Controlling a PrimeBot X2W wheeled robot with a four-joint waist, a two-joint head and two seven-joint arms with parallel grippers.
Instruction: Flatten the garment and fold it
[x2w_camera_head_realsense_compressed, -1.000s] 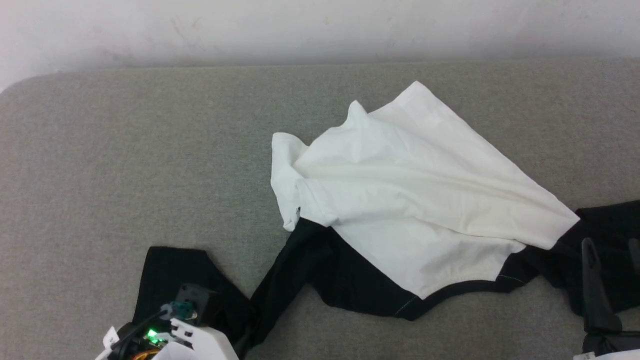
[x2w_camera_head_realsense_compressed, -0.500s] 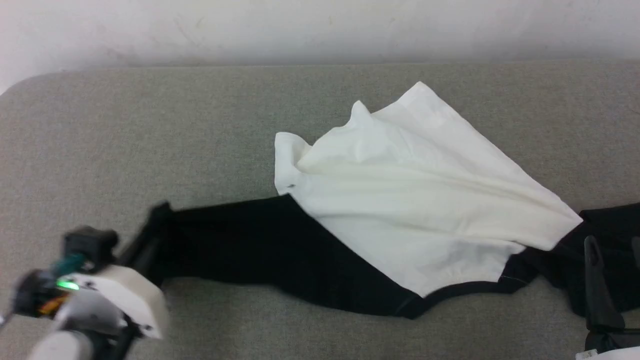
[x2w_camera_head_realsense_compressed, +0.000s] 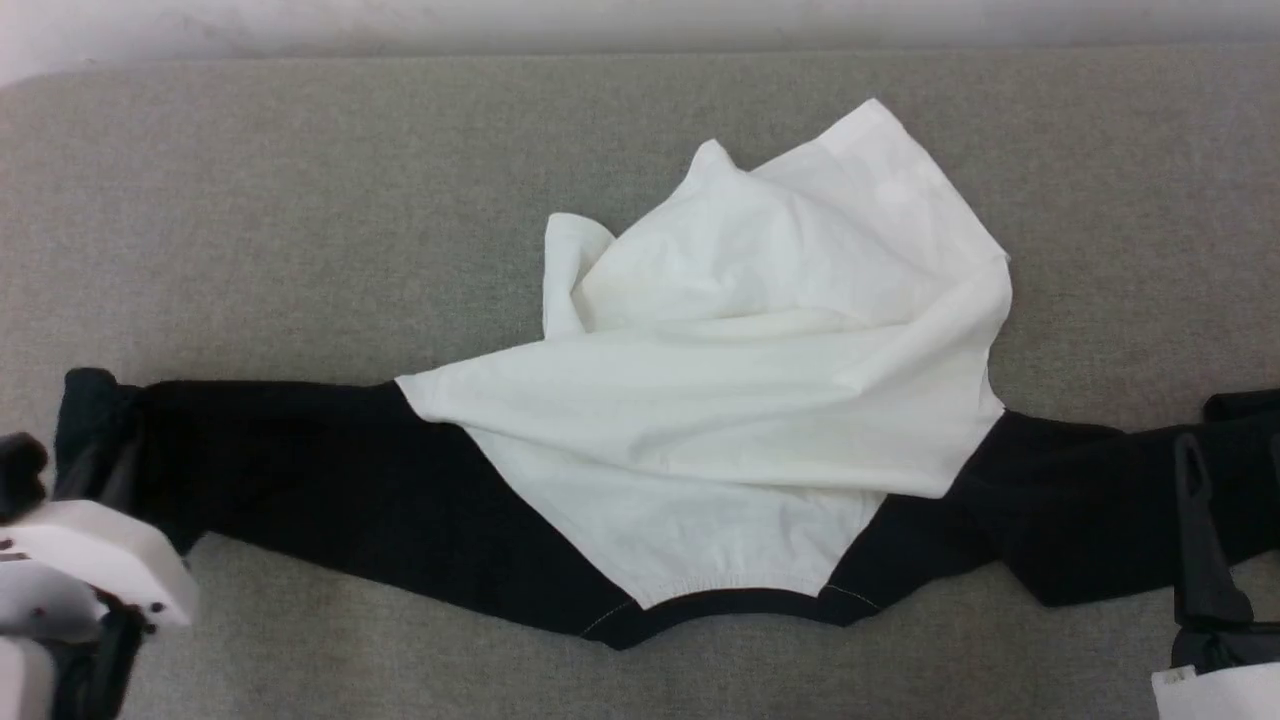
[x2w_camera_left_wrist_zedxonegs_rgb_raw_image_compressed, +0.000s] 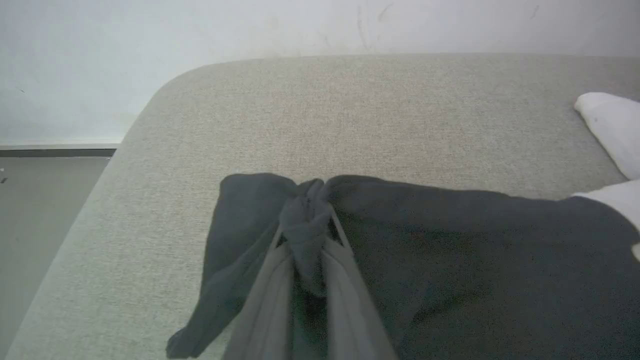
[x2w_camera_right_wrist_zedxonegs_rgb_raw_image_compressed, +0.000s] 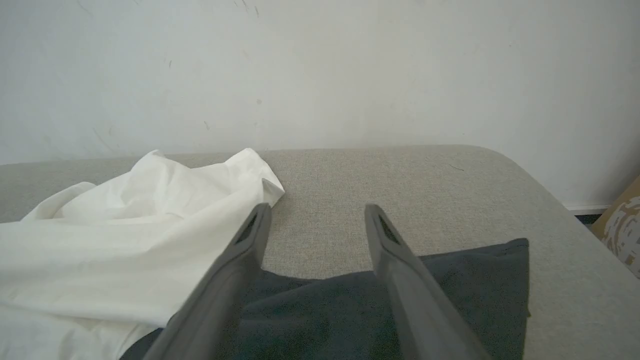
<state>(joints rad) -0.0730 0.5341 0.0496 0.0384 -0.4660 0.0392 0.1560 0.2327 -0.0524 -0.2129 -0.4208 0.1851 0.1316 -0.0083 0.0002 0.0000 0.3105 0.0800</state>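
The garment (x2w_camera_head_realsense_compressed: 760, 400) lies on the grey padded surface (x2w_camera_head_realsense_compressed: 300, 200). Its white body is rumpled in the middle, and a black sleeve runs out to each side. The black neckline trim (x2w_camera_head_realsense_compressed: 720, 605) faces the near edge. My left gripper (x2w_camera_left_wrist_zedxonegs_rgb_raw_image_compressed: 306, 220) is shut on the bunched cuff of the left sleeve (x2w_camera_head_realsense_compressed: 300, 470), at the far left in the head view. My right gripper (x2w_camera_right_wrist_zedxonegs_rgb_raw_image_compressed: 317, 210) is open and hovers over the right sleeve (x2w_camera_right_wrist_zedxonegs_rgb_raw_image_compressed: 450, 280), with nothing between its fingers (x2w_camera_head_realsense_compressed: 1195, 500).
A pale wall (x2w_camera_right_wrist_zedxonegs_rgb_raw_image_compressed: 320, 75) runs behind the surface. The surface's rounded left corner (x2w_camera_left_wrist_zedxonegs_rgb_raw_image_compressed: 150, 100) drops to the floor (x2w_camera_left_wrist_zedxonegs_rgb_raw_image_compressed: 40, 200). Past the right corner stands a brown box (x2w_camera_right_wrist_zedxonegs_rgb_raw_image_compressed: 622, 225). Bare grey padding lies behind and beside the garment.
My left gripper shut on the left sleeve's cuff and pulled it out to the left, so the sleeve is now straight. The white body was dragged leftward. The head camera tilted down. The right gripper stayed open.
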